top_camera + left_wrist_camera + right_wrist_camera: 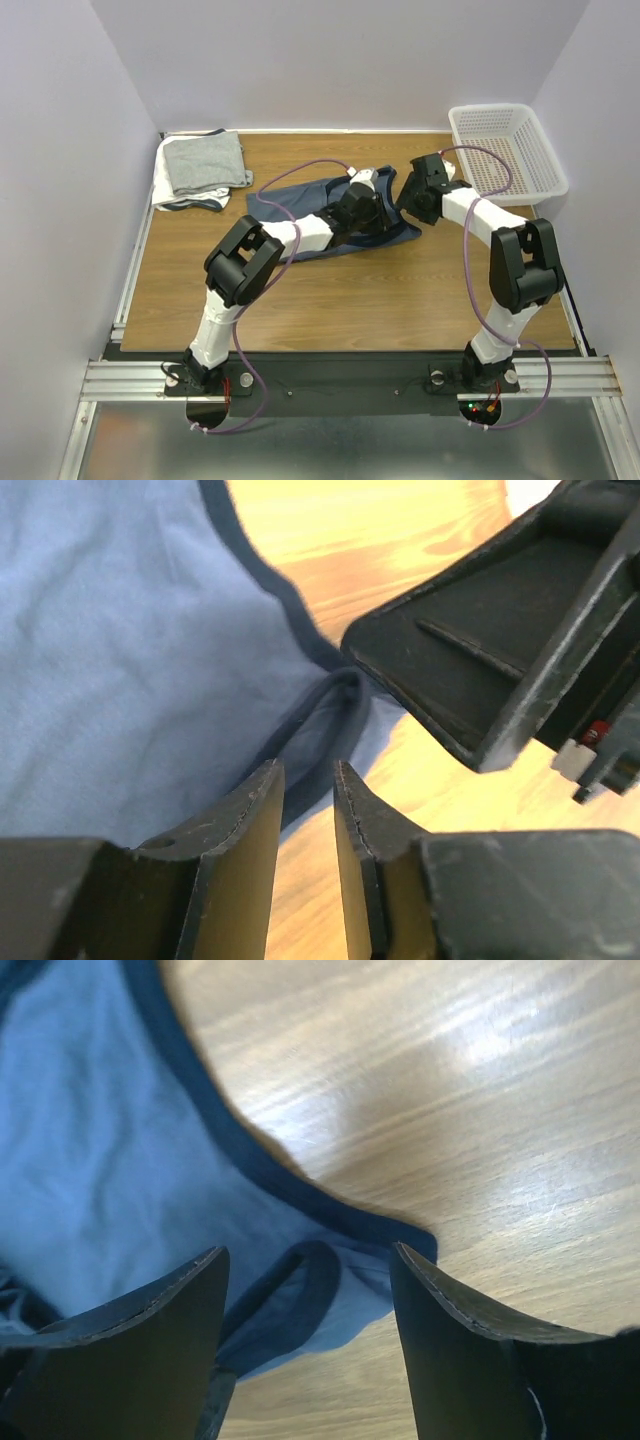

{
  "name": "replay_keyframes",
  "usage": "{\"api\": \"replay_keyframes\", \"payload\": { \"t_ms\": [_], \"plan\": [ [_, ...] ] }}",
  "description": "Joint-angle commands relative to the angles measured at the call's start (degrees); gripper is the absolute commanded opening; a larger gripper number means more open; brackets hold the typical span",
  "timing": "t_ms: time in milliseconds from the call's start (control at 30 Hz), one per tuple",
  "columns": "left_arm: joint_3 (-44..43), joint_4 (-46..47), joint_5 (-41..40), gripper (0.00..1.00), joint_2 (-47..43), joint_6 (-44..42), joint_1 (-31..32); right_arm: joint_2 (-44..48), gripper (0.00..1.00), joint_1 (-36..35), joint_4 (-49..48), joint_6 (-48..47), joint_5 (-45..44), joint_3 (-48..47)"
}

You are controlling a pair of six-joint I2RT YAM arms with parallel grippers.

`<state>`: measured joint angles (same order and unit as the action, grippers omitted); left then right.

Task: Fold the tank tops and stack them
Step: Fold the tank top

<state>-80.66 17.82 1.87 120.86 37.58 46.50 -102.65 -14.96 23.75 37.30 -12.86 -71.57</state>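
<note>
Now, the slate-blue tank top (295,200) lies spread on the middle of the counter (350,300), and both arms meet at its right end. Your right end effector (310,1255) is wide open, straddling the navy strap loop (325,1285). Your left end effector (305,770) has its jaws only narrowly parted just short of the same loop, with bare wood showing between them, so nothing looks pinched.

To do this grasp well, I'd have you take trim and cloth together and keep the two tools from meeting.

The left wrist view shows how close the right tool sits, just across the strap. The top view hides the strap under the arms, but it alone shows the folded grey and white stack (205,160) far left and the basket (500,150) far right.
</note>
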Motion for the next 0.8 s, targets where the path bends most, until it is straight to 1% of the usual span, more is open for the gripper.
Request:
{"api": "replay_keyframes", "payload": {
  "t_ms": [0, 100, 167, 200, 267, 300, 367, 400, 433, 467, 500, 533, 567, 600, 667, 700, 733, 767],
  "plan": [
    [-0.8, 2.0, 2.2, 0.38, -8.4, 1.3, -2.8, 3.4, 0.72, 0.4, -0.8, -1.2, 0.5, -2.4],
    [3.0, 2.0, 1.2, 0.38, -12.7, 3.4, -5.8, 4.6, 0.73, 0.3, -0.8, -2.1, 0.8, -2.5],
    [6.1, 0.4, -1.1, 0.38, -16.6, 4.4, -7.6, 5.6, 0.73, 0.1, -0.8, -2.9, 0.7, -2.6],
    [7.2, -0.6, -1.4, 0.38, -17.9, 5.0, -9.8, 6.8, 0.73, -0.8, -0.8, -3.7, 0.9, -2.6],
    [9.8, -5.0, -5.1, 0.38, -21.8, 5.9, -12.7, 7.9, 0.73, -2.8, -0.8, -4.4, 0.6, -3.0],
    [10.6, -6.3, -5.7, 0.38, -22.9, 6.1, -15.8, 8.3, 0.73, -5.9, -0.7, -4.6, 0.4, -3.2],
    [12.4, -9.5, -6.3, 0.38, -25.6, 5.6, -19.4, 8.6, 0.72, -10.1, -0.7, -4.5, -0.8, -4.3],
    [12.6, -10.4, -6.4, 0.38, -26.0, 5.0, -21.1, 8.3, 0.7, -14.8, -0.6, -4.1, -2.0, -4.9],
    [12.5, -12.8, -6.1, 0.38, -26.3, 4.3, -24.6, 7.4, 0.69, -17.1, -0.5, -3.8, -2.4, -5.6],
    [11.5, -14.1, -5.6, 0.38, -25.9, 2.1, -25.9, 6.5, 0.67, -21.7, -0.4, -3.3, -3.0, -7.5],
    [10.8, -15.2, -5.1, 0.38, -25.5, 0.7, -27.4, 5.7, 0.63, -23.9, -0.2, -3.1, -3.3, -8.7],
    [9.0, -17.5, -3.9, 0.38, -24.0, -2.0, -30.0, 3.4, 0.6, -26.0, 0.0, -2.9, -3.5, -10.0],
    [8.0, -17.7, -2.9, 0.38, -23.0, -3.5, -31.2, 2.2, 0.6, -28.1, 0.0, -2.9, -3.7, -11.5],
    [6.8, -19.7, -2.2, 0.37, -22.1, -4.4, -32.3, 0.9, 0.57, -31.8, 0.1, -3.0, -4.2, -14.4],
    [4.6, -21.3, 2.2, 0.37, -19.7, -7.3, -35.2, -3.8, 0.51, -36.7, 0.3, -3.6, -5.0, -19.3],
    [3.1, -22.7, 3.5, 0.37, -18.4, -7.8, -36.8, -7.2, 0.51, -38.0, 0.6, -3.8, -5.1, -21.2],
    [3.1, -23.0, 3.9, 0.37, -18.0, -8.1, -36.8, -7.2, 0.5, -39.3, 0.8, -4.2, -5.2, -22.9],
    [2.4, -23.1, 4.2, 0.37, -17.9, -8.5, -37.9, -10.6, 0.51, -41.7, 1.5, -4.9, -5.4, -24.5]
  ]
}}
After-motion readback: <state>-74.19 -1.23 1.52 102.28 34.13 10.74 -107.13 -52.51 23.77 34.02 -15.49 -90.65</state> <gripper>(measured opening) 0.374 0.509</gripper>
